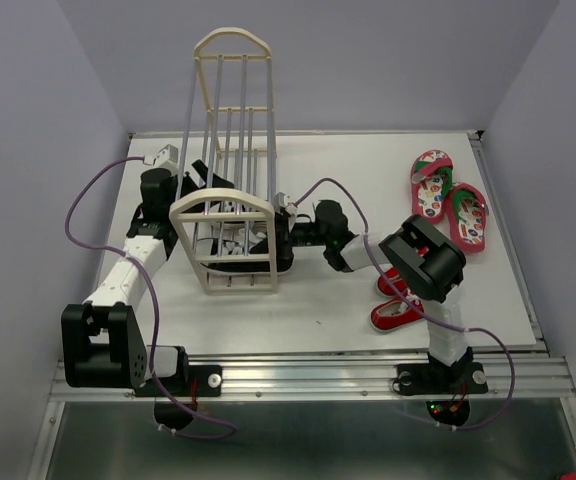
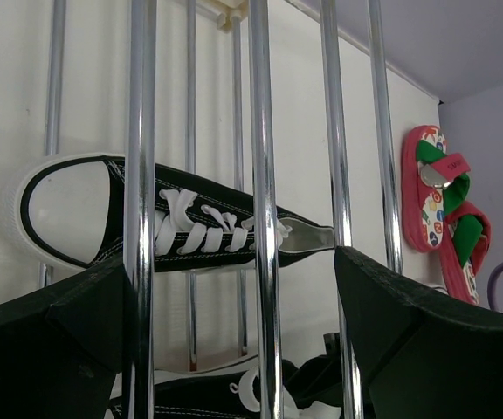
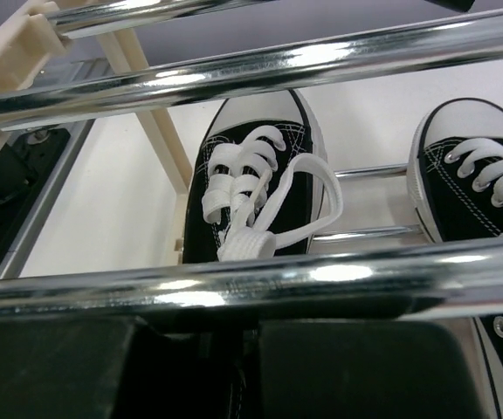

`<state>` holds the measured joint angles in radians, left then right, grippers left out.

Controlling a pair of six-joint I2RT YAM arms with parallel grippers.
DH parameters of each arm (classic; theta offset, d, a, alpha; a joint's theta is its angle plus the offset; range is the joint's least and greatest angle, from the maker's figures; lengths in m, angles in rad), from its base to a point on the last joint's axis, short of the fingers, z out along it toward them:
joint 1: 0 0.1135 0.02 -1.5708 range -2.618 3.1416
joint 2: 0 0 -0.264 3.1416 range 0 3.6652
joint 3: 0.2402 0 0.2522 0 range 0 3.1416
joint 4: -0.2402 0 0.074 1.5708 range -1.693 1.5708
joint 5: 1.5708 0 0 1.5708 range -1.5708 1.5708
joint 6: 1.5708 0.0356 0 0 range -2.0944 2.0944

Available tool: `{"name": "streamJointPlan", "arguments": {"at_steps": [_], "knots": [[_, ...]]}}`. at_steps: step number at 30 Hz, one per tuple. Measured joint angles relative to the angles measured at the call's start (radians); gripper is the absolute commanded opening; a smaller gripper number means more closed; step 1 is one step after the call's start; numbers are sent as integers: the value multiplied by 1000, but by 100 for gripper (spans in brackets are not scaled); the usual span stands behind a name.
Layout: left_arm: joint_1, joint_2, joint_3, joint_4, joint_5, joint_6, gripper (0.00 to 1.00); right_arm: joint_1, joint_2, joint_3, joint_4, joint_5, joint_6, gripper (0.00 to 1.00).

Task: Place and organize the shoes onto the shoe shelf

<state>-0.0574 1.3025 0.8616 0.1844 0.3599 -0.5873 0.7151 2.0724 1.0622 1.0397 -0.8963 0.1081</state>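
Shelf [image 1: 223, 198] with 2 black sneakers [image 3: 251, 166]; flip-flops [image 1: 433, 185] at its 3 o'clock. Left end effector [image 2: 234, 284] open astride rods [image 2: 265, 175]; right end effector [image 3: 247, 353]: cannot tell.

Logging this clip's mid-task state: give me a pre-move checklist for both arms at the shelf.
1. Both black sneakers on the shelf: ok.
2. Left gripper open: ok.
3. Left gripper clear of the rods: not ok, rods cross its open fingers.
4. Right gripper free of the sneaker: cannot tell, a rod hides it.
5. Red sneakers and flip-flops on the table: ok.
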Motion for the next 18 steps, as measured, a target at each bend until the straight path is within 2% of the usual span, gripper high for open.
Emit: {"name": "streamJointPlan", "arguments": {"at_steps": [5, 6, 7, 9, 11, 14, 15, 18], "knots": [[0, 0, 0, -1, 1, 2, 99, 6, 16, 0, 23, -15, 39, 2], [0, 0, 0, -1, 1, 3, 99, 6, 17, 0, 22, -15, 39, 7], [0, 0, 0, -2, 1, 3, 99, 6, 17, 1, 18, -12, 31, 23], [0, 0, 0, -1, 1, 3, 99, 6, 17, 2, 5, -3, 17, 27], [1, 0, 0, -2, 1, 3, 99, 6, 17, 8, -11, 11, -1, 56], [5, 0, 0, -2, 1, 3, 99, -1, 17, 15, -34, 29, -15, 63], [6, 0, 0, -1, 1, 3, 99, -3, 17, 18, -41, 33, -18, 70], [7, 0, 0, -2, 2, 3, 99, -5, 17, 21, -54, 42, -19, 81]]}}
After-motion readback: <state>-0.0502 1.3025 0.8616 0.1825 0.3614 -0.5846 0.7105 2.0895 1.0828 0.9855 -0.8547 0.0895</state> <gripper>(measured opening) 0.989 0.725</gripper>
